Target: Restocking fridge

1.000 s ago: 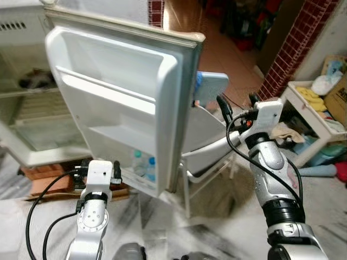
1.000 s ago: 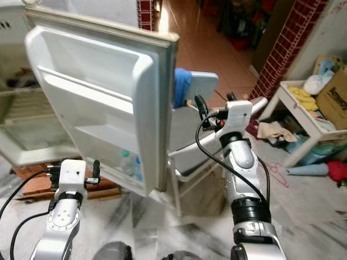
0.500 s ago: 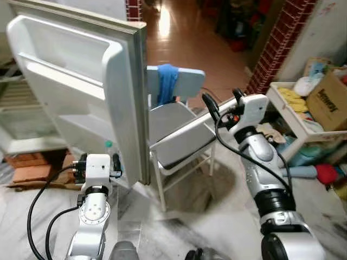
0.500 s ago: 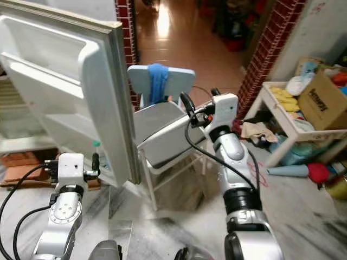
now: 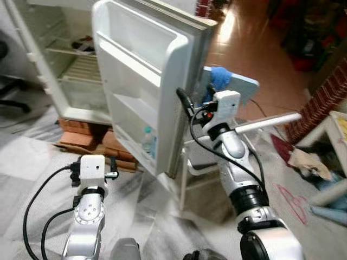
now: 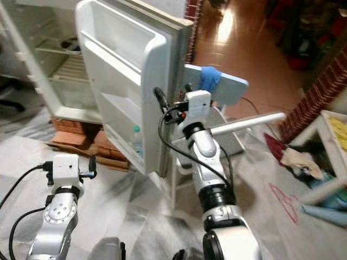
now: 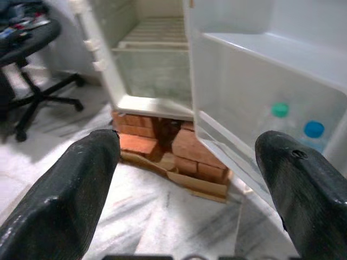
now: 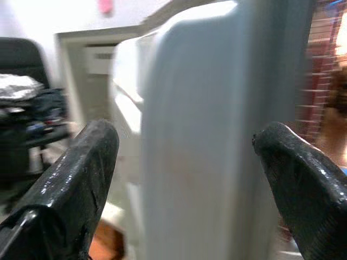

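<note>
so far, the white fridge door (image 5: 146,81) stands open, two capped plastic bottles (image 7: 295,132) in its lowest shelf; right tool (image 8: 184,162) spread around its edge, left tool (image 7: 190,184) empty, apart; cabinet shelves (image 5: 76,70) look mostly bare.

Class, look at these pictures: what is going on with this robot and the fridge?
The fridge stands open on bricks. The right gripper, fingers apart, is at the edge of the fridge door, which stands between its fingers in the right wrist view. Two bottles sit in the door's lowest shelf. The left gripper is open, holding nothing. A white chair stands behind the door.
</note>
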Controlling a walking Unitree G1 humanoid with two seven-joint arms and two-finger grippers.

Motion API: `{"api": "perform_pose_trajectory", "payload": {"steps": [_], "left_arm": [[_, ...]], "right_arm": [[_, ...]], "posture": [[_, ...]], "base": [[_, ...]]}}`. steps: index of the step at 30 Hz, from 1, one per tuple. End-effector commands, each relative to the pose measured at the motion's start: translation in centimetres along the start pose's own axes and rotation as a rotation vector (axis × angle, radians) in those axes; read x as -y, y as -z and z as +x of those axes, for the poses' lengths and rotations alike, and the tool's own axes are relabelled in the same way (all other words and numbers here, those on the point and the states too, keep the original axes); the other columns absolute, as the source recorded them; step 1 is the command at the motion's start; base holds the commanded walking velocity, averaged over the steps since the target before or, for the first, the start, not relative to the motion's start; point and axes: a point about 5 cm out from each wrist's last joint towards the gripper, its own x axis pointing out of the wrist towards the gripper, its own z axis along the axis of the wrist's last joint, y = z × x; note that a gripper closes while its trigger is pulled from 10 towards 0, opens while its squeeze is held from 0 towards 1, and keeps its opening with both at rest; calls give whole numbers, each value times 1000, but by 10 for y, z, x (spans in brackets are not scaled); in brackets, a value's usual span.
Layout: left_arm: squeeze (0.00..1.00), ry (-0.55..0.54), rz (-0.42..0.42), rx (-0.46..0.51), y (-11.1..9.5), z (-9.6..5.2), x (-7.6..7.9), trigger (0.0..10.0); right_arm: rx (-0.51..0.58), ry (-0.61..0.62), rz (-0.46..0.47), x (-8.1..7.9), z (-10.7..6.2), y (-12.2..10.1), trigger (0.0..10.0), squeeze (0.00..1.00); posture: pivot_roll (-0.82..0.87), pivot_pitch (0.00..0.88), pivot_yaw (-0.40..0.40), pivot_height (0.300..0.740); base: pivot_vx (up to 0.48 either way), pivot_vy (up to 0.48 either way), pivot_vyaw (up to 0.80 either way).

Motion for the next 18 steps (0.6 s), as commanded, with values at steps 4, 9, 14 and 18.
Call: {"api": "perform_pose_trajectory", "payload": {"steps": [4, 9, 14, 18], "left_arm": [[0, -41, 1, -6, 1, -2, -3, 10000], [0, -52, 1, -2, 1, -4, -9, 10000], [0, -62, 10, -11, 3, -5, -11, 10000], [0, -65, 8, -9, 2, -5, -11, 10000]], "right_arm": [[-30, 37, -6, 6, 0, 3, 10000, 0], [-50, 144, -49, 17, 2, 5, 10000, 0], [-57, 243, -61, 26, 4, 5, 10000, 0], [-35, 255, -37, 24, 13, -1, 10000, 0]], "posture": [[165, 20, -74, 740], [177, 19, -80, 740], [187, 19, -84, 740], [190, 21, -84, 740]], "base": [[0, 0, 630], [0, 0, 85], [0, 0, 0], [0, 0, 0]]}}
